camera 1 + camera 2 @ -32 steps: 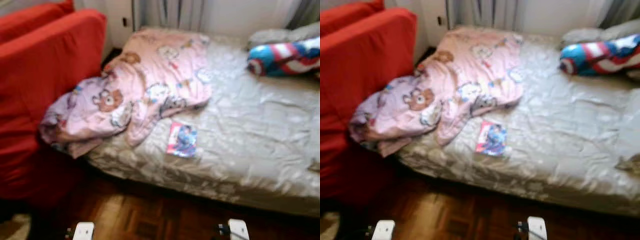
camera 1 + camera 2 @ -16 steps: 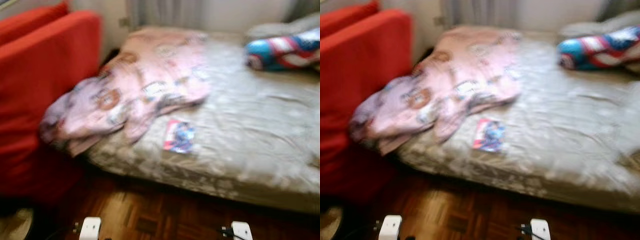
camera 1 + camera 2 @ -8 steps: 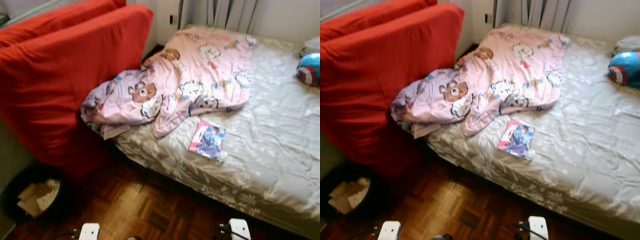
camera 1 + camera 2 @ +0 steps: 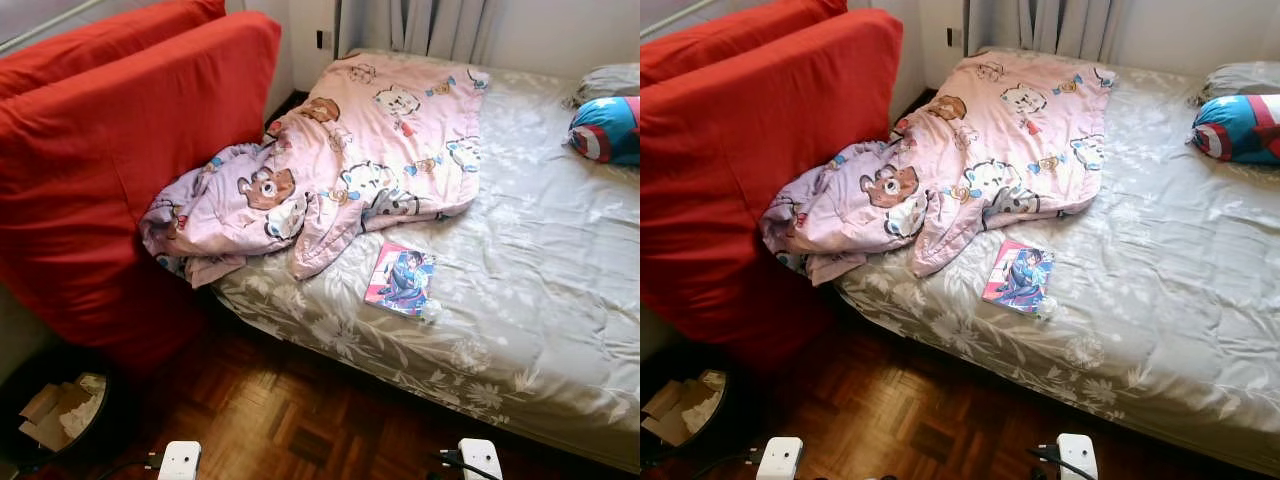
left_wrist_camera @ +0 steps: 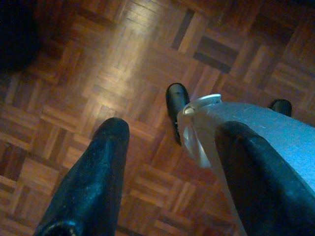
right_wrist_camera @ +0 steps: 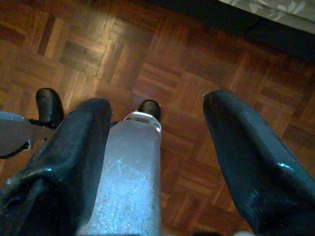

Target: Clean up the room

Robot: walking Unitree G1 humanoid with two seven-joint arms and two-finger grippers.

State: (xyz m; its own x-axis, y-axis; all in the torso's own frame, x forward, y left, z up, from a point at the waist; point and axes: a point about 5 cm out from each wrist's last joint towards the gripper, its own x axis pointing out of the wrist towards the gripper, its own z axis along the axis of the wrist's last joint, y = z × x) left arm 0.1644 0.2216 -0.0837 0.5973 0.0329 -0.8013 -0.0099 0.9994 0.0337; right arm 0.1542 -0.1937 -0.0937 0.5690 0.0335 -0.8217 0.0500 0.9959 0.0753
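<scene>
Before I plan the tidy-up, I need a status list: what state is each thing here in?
pink blanket: crumpled, one end hanging off the bed's edge.
comic book: closed, flat on the bed.
bed sheet: wrinkled.
round cushion: lying by the pillow.
bin: holds paper scraps.
left hand: open, empty.
right hand: open, empty.

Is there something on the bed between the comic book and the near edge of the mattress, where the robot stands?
Nothing visible: the comic book lies on bare grey sheet; the pink blanket lies behind it.
</scene>
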